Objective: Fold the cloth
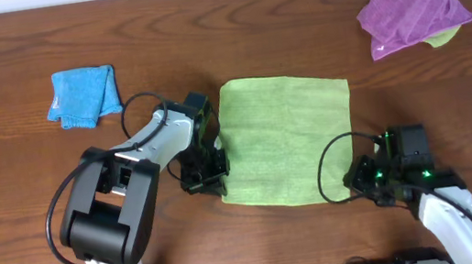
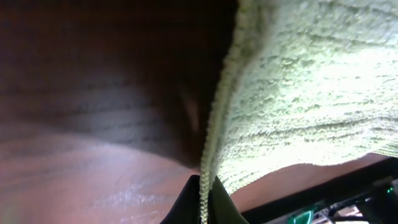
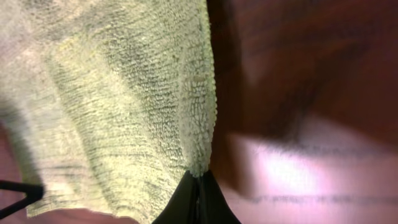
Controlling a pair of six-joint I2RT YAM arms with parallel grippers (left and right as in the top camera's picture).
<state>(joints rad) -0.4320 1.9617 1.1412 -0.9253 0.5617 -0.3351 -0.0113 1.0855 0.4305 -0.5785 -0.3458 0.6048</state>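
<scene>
The wooden table is taking up the whole overhead view. The cloth is lying spread near the table's middle, a lime-green sheet that is roughly square, with its near corners pulled slightly in toward the two arms.

The left arm is reaching in from the near-left edge, and the right arm is coming in from the near-right. The purple cloth is sitting crumpled at the far right, well apart from the green sheet, with a pale green scrap peeking out under its near edge. The blue cloth is lying folded at the far left.

The left gripper is pressing against the sheet's left edge near the near-left corner. In its wrist view the dark fingertips are clenched on the hem, and the fabric is rising from them in a lifted fold. The right gripper is sitting at the near-right corner. Its wrist view shows the same thing: the fingers are pinched tight on the corner, and the cloth is draping away above the table.
</scene>
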